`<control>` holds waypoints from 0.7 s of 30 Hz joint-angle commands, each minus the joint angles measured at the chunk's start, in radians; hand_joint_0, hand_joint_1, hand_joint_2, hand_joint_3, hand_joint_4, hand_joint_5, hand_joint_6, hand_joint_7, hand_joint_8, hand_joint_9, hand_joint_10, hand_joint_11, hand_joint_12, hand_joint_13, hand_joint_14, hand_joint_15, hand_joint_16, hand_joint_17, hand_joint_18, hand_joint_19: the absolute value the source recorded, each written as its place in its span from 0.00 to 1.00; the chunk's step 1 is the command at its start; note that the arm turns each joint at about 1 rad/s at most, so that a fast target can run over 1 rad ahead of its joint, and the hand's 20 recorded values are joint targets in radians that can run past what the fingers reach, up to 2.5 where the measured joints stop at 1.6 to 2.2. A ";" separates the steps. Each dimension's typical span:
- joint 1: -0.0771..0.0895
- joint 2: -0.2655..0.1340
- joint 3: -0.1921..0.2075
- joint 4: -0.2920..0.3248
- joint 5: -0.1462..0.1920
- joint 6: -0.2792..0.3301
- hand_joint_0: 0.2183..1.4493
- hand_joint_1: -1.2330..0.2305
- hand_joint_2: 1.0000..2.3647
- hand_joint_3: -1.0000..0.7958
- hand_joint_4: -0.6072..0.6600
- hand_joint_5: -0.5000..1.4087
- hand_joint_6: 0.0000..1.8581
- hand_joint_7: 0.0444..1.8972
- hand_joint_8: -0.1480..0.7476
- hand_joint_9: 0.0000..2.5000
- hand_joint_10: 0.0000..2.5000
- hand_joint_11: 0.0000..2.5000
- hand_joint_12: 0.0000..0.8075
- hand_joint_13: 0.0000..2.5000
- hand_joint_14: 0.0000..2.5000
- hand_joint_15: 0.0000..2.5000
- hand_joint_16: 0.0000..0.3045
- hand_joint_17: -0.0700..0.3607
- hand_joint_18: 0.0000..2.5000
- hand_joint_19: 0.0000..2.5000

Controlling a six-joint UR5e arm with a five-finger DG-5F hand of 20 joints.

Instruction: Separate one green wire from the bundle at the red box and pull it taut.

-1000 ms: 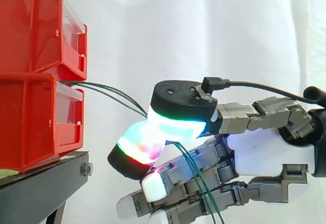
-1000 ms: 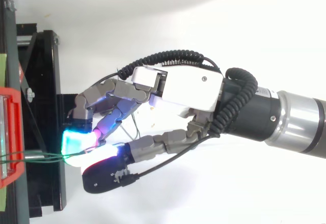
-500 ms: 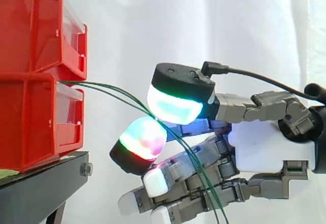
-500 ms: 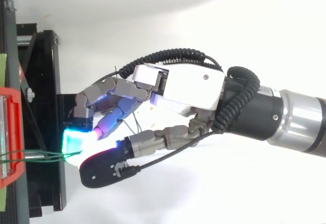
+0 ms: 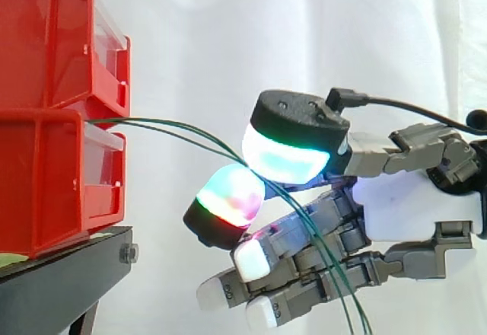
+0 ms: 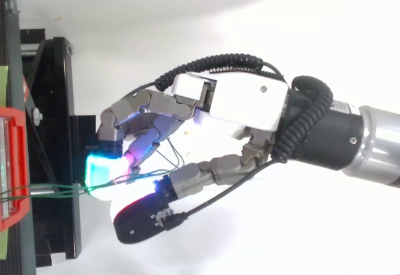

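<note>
Hand [image 5: 411, 213] level, fingers [image 5: 228, 200] curled. Thumb pad sits over one fingertip pad, pinching the green wires [image 5: 183, 131] between them; it seems to be all the strands, but that is hard to tell. Left of the fingers the wires run, slightly bowed, to the red box [image 5: 53, 175]. Their other ends trail down past the lower fingers.

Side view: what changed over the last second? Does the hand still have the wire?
The hand drew back from the red bins, toward the view's right. Its pads, pressed hard together a second ago, parted and now just meet, with the green wires still running between them. The wire span from bin to hand grew longer. The bins and black stand stayed put.
</note>
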 commanded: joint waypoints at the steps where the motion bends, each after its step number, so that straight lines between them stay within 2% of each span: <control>1: -0.001 0.011 0.000 -0.026 0.000 0.000 0.25 0.41 0.00 0.30 0.61 0.19 0.48 0.55 0.48 0.38 0.01 0.17 0.44 0.20 0.00 0.08 0.16 0.42 0.19 0.16; 4: -0.001 0.016 0.000 -0.038 0.000 0.000 0.29 0.49 0.01 0.33 0.61 0.20 0.48 0.56 0.47 0.38 0.01 0.17 0.43 0.20 0.00 0.08 0.15 0.41 0.19 0.17; 6: -0.001 0.017 0.000 -0.040 0.000 0.000 0.29 0.49 0.01 0.38 0.60 0.20 0.48 0.58 0.48 0.38 0.01 0.17 0.43 0.20 0.00 0.09 0.16 0.41 0.19 0.17; 10: -0.001 0.016 0.000 -0.038 0.000 0.001 0.29 0.39 0.01 0.47 0.62 0.20 0.48 0.57 0.52 0.39 0.00 0.17 0.49 0.22 0.00 0.08 0.19 0.46 0.21 0.15; 13: -0.002 0.019 0.000 -0.038 0.000 0.001 0.29 0.34 0.01 0.49 0.59 0.20 0.49 0.56 0.53 0.39 0.01 0.17 0.50 0.22 0.00 0.08 0.19 0.47 0.22 0.15; 21: -0.002 0.023 0.000 -0.043 0.000 0.001 0.31 0.30 0.01 0.45 0.58 0.19 0.49 0.54 0.49 0.38 0.01 0.18 0.46 0.21 0.00 0.08 0.17 0.43 0.20 0.16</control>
